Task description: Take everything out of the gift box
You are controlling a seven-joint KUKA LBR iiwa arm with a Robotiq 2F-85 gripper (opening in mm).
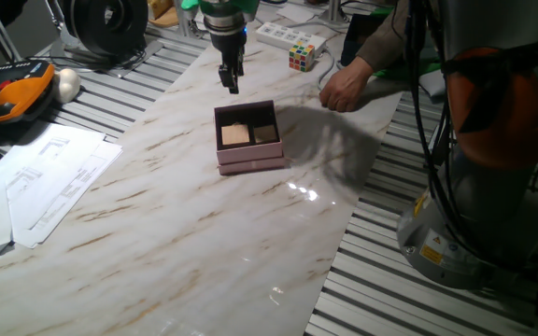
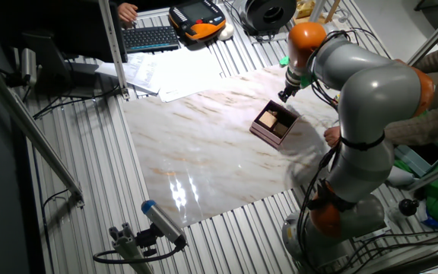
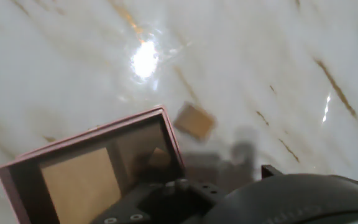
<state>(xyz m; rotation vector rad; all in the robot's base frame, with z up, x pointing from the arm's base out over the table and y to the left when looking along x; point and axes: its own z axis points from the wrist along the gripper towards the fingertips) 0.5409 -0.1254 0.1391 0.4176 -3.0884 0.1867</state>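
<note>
The pale pink gift box (image 1: 248,161) stands mid-table with its dark inside showing; it is also in the other fixed view (image 2: 274,125) and the hand view (image 3: 174,140). Inside lie a large tan wooden block (image 1: 235,134) (image 3: 82,183) and a small one (image 3: 159,158). Another small tan block (image 3: 194,121) lies outside the box by its corner, on the marble. My gripper (image 1: 231,84) (image 2: 284,93) hangs just beyond the far side of the box, above the table. Its fingers look slightly apart and hold nothing.
A person's hand (image 1: 344,91) rests on the marble to the right of the box. A multicoloured puzzle cube (image 1: 301,58) and a power strip (image 1: 283,35) lie at the far edge. Papers (image 1: 49,177) lie at the left. The robot base (image 1: 493,187) stands at the right.
</note>
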